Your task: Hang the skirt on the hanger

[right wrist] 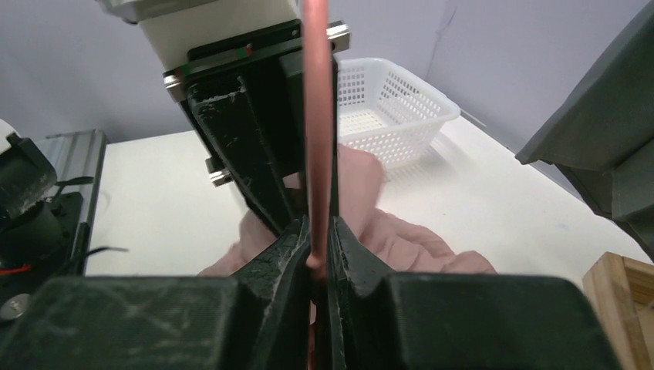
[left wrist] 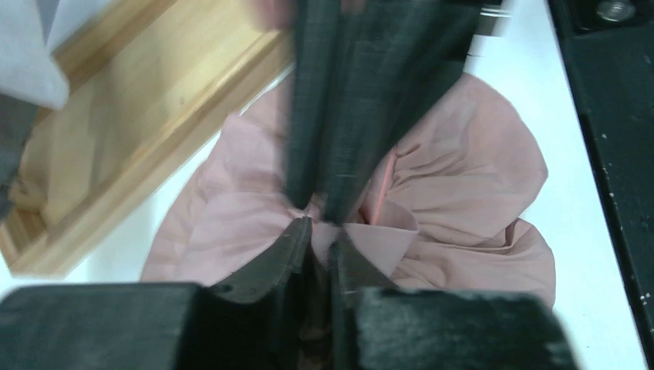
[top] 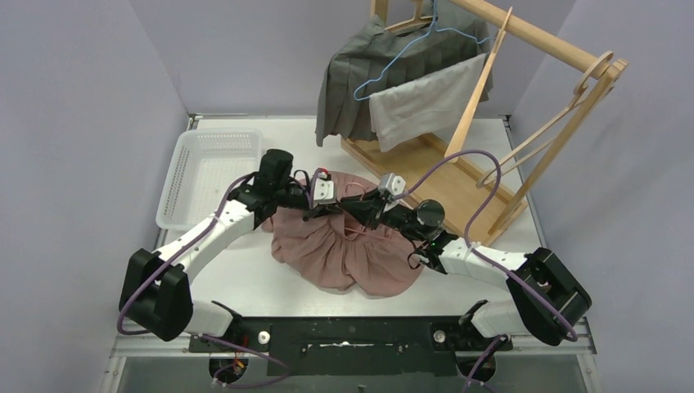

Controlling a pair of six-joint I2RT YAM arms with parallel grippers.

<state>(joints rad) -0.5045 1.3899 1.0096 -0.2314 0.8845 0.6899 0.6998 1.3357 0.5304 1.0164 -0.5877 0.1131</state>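
The pink skirt (top: 344, 254) lies crumpled in the middle of the white table. It also shows in the left wrist view (left wrist: 463, 177) and the right wrist view (right wrist: 401, 231). My left gripper (top: 317, 213) is near the middle of the skirt, and its jaws (left wrist: 320, 231) are shut on a fold of the pink fabric. My right gripper (top: 350, 205) meets it tip to tip and is shut (right wrist: 316, 231) on a thin pink hanger rod (right wrist: 315, 116). A pink bit of the hanger (top: 323, 173) shows behind the grippers. Most of the hanger is hidden.
A white plastic basket (top: 209, 176) stands at the back left. A wooden clothes rack (top: 491, 188) stands at the back right with a dark grey skirt (top: 360, 74) on a blue hanger, a light grey cloth (top: 425, 102) and bare wooden hangers (top: 540, 139).
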